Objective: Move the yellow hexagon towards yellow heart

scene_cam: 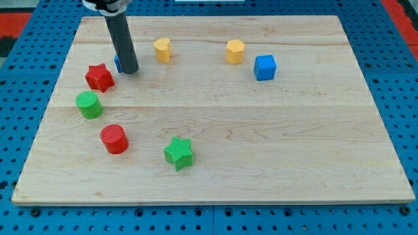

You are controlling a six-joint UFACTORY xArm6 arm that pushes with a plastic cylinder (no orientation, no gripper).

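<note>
The yellow hexagon (235, 51) sits near the view's top, right of centre. The yellow heart (162, 49) sits to its left, at about the same height. My tip (130, 70) rests on the board left of the yellow heart, far from the hexagon. The rod partly hides a blue block (117, 63) right beside it; its shape cannot be made out.
A blue cube (264, 67) lies just right of the hexagon. A red star (99, 78), a green cylinder (88, 104) and a red cylinder (114, 138) line the view's left side. A green star (178, 153) sits lower centre. The wooden board (294, 143) lies on blue pegboard.
</note>
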